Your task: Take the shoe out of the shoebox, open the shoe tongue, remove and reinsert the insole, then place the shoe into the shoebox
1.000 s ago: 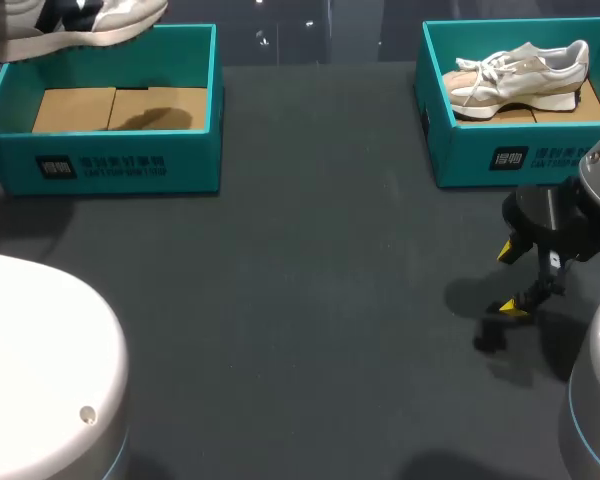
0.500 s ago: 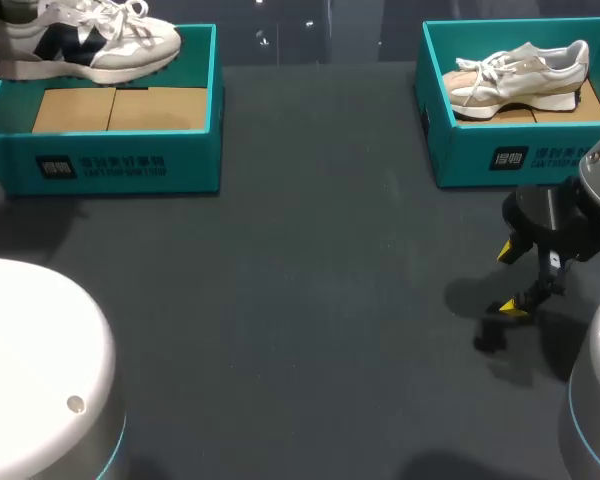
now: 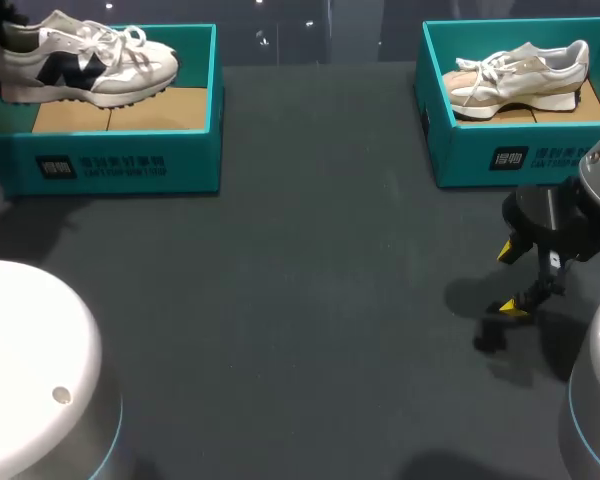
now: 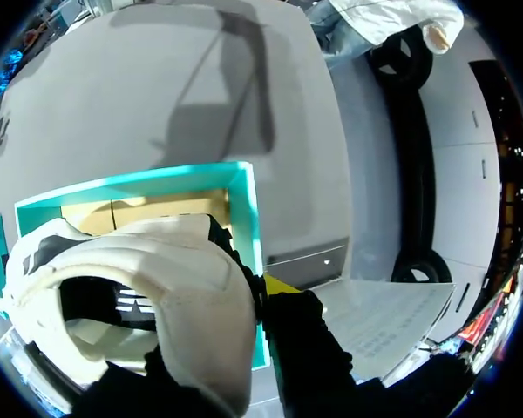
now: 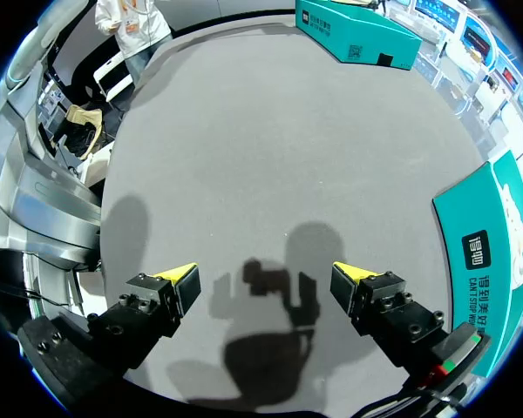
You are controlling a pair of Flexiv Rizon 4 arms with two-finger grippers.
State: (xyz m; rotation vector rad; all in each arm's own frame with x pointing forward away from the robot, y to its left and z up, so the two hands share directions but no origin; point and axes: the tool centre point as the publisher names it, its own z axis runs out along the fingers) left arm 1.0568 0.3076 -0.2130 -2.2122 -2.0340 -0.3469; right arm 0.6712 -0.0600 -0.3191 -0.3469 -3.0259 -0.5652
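Note:
A white shoe with a black side mark point(image 3: 85, 65) is held above the left teal shoebox point(image 3: 120, 170), toe pointing right. My left gripper point(image 4: 253, 296) is shut on the shoe's heel point(image 4: 157, 296), one yellow tip outside the heel wall. In the head view that gripper is almost cut off at the far left edge. My right gripper point(image 3: 513, 280) point(image 5: 266, 292) hangs open and empty over bare table in front of the right shoebox point(image 3: 520, 155).
The right shoebox point(image 5: 497, 270) holds a beige shoe point(image 3: 520, 78) standing on its sole. A white rounded part of my left arm point(image 3: 30, 370) fills the near left corner. Dark table stretches between the two boxes.
The left gripper has brought the white shoe down from above the left box's back corner and over the box. The right arm has stayed still.

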